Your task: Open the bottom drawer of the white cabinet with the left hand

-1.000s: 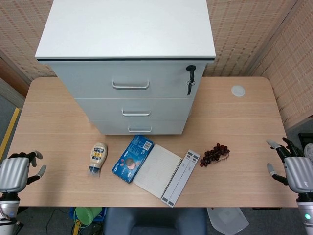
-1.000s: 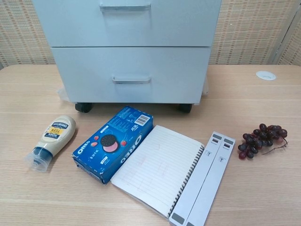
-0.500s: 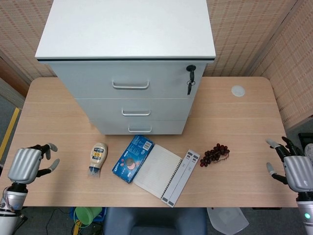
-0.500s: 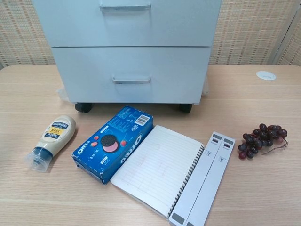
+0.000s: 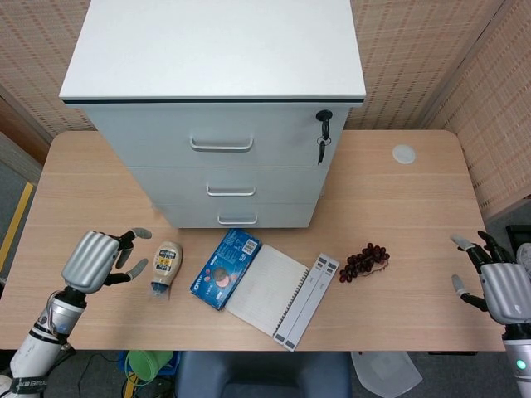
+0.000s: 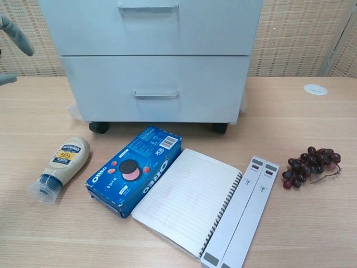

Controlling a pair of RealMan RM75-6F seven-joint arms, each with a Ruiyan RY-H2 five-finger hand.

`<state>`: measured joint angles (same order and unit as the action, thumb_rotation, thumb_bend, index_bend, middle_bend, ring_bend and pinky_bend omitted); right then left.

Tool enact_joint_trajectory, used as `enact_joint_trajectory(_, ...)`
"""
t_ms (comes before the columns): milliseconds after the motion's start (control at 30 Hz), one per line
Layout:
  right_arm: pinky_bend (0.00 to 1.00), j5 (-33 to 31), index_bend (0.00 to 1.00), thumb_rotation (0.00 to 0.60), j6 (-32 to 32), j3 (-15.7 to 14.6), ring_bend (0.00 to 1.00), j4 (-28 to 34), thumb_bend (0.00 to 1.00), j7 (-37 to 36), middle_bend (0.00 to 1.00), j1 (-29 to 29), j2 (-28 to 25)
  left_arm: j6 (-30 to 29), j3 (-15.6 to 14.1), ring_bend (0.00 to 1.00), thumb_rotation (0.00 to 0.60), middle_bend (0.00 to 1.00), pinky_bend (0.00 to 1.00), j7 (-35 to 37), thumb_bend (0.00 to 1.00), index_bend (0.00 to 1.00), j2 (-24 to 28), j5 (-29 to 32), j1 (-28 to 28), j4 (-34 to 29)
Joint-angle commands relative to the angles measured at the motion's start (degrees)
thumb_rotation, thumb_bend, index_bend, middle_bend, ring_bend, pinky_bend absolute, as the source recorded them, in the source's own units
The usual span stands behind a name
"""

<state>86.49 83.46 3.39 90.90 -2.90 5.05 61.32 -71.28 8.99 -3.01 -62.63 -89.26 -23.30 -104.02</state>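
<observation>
The white cabinet (image 5: 217, 108) stands at the back of the table with three closed drawers. Its bottom drawer (image 5: 236, 215) has a small metal handle (image 5: 237, 220); in the chest view the bottom drawer (image 6: 156, 89) shows its handle (image 6: 155, 95) at centre. My left hand (image 5: 98, 259) hovers over the table's left front with fingers spread and empty, left of the mayonnaise bottle and well short of the cabinet. Only its fingertips (image 6: 14, 33) show at the chest view's left edge. My right hand (image 5: 494, 283) is open off the table's right edge.
A mayonnaise bottle (image 5: 166, 265), a blue Oreo box (image 5: 226, 268), an open notebook (image 5: 267, 289) and a grey strip (image 5: 307, 300) lie in front of the cabinet. Grapes (image 5: 363, 260) sit to the right. A key (image 5: 323, 133) hangs from the top drawer's lock.
My left hand has moved from the table's left front corner rightward and forward toward the mayonnaise bottle, and its fingertips now enter the chest view. The right hand has stayed put.
</observation>
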Motion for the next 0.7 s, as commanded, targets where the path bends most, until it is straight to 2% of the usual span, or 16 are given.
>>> enact_joint_trajectory(33, 0.22, -0.1, 0.18, 0.600, -0.1, 0.0, 0.18, -0.2, 0.35, -0.1, 0.30, 0.0, 0.1, 2.6, 0.2, 0.86, 0.600, 0.87, 1.00, 0.5, 0.35, 0.34, -1.2, 0.1, -2.2, -0.1)
enact_joint_trajectory(367, 0.22, -0.1, 0.18, 0.600, -0.5, 0.1, 0.18, -0.1, 0.35, -0.2, 0.30, 0.4, -0.6, 12.9, 1.7, 0.96, 0.600, 0.94, 1.00, 0.5, 0.48, 0.28, -6.4, 7.7, -9.2, 1.9)
enact_joint_trajectory(467, 0.22, -0.2, 0.18, 0.600, -0.5, 0.3, 0.18, -0.1, 0.35, -0.2, 0.30, 0.4, -0.8, 15.1, 2.5, 0.98, 0.600, 0.95, 1.00, -1.2, 0.54, 0.26, -8.3, 10.2, -11.4, 3.2)
enact_joint_trajectory(700, 0.22, -0.7, 0.18, 0.600, -1.2, 0.3, 0.18, -0.4, 0.35, -0.5, 0.30, 0.7, -1.0, 18.8, 3.8, 0.99, 0.600, 0.96, 1.00, -7.0, 0.58, 0.23, -13.5, 16.6, -16.1, 6.6)
